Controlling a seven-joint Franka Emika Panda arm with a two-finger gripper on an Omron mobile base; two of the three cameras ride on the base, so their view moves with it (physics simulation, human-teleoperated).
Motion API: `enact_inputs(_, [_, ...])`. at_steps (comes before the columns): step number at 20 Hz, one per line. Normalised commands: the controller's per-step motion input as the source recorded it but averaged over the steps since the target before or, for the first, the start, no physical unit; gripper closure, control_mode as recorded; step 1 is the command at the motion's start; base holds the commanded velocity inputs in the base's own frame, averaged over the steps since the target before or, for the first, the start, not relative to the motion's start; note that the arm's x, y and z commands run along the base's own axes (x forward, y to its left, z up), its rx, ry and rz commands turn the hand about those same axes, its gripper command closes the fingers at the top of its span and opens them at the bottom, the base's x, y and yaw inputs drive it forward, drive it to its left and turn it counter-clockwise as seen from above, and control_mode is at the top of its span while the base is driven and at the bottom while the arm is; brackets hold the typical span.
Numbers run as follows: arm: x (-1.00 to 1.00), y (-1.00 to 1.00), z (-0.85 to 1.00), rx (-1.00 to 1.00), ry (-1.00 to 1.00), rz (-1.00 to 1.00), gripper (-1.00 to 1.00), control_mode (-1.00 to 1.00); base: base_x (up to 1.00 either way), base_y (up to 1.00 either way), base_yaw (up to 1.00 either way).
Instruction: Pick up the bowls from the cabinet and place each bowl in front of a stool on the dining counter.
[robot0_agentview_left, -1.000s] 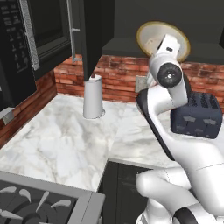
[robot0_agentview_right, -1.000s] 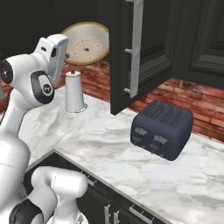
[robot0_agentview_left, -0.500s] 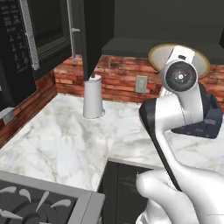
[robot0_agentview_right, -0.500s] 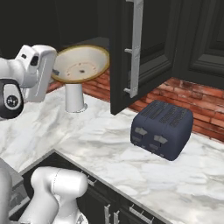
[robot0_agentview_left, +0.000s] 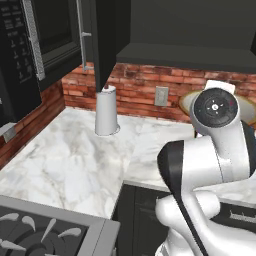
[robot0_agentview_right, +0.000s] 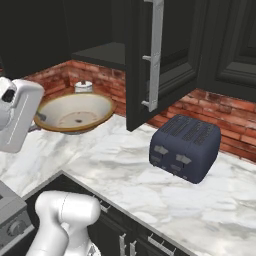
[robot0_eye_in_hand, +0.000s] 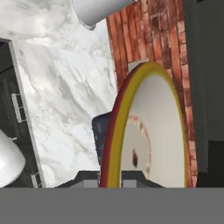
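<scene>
Swung right, cream bowl (robot0_agentview_right: 75, 112) clamped in pincer (robot0_eye_in_hand: 114, 175)

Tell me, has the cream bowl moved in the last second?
Yes. In the right base view the cream bowl has come down from beside the open cabinet door and now hangs low over the marble worktop.

Bowl (robot0_agentview_right: 75, 112) above worktop (robot0_agentview_right: 200, 205), left of toaster (robot0_agentview_right: 185, 147), perhaps below cabinet (robot0_agentview_right: 150, 55).

Cream bowl (robot0_agentview_right: 75, 114) held aloft left of the open cabinet door (robot0_agentview_right: 150, 55) — apparently gripped at its rim — toaster (robot0_agentview_right: 185, 147) on the worktop (robot0_agentview_right: 150, 190).
</scene>
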Motion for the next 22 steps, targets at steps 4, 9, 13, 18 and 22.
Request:
enact_inputs(4, [-0.81,0.24,-0.29,0.00,0.00,-0.01,1.00,-1.00,0.00,0.00,0.00])
enact_inputs(9, [-0.49,0.23,-0.27,0.00,0.00,0.00,1.00,-1.00,0.00,0.00,0.00])
enact_inputs(13, [-0.04,0.02,-0.20,0.00,0.00,0.00,1.00,-1.00,0.00,0.00,0.00])
enact_inputs(18, [0.00,0.00,-0.16,0.00,0.00,0.00,1.00,-1.00,0.00,0.00,0.00])
enact_inputs(22, [0.00,0.00,-0.02,0.00,0.00,0.00,1.00,-1.00,0.00,0.00,0.00])
